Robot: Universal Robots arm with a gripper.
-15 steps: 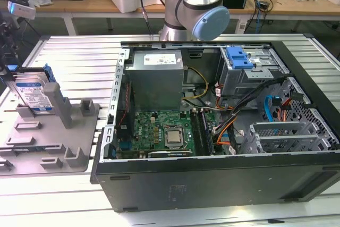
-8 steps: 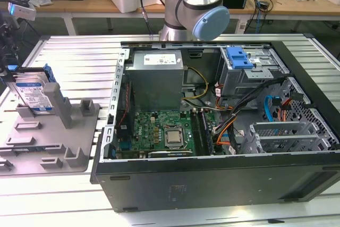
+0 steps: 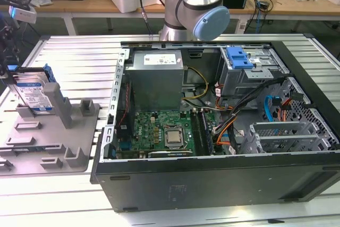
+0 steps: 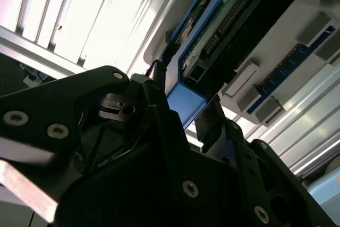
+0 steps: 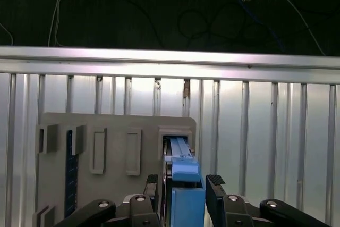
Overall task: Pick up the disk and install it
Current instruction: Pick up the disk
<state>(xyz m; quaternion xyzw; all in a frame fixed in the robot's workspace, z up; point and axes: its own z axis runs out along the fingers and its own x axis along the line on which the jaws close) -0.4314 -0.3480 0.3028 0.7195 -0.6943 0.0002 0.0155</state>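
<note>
Straddling the disk at its blue edge with the gripper; jaws close on either side, clamped or merely flanking cannot tell. Disk upright in a grey holder at the exterior view's left, outside the open case, on the slatted table.

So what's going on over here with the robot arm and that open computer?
The arm's tool is positioned over the disk, which stands on edge in a grey holder at the exterior view's left. In both wrist views the disk's blue carrier lies right at the tool. The open computer case lies beside the holder; the disk is not yet installed in it.
</note>
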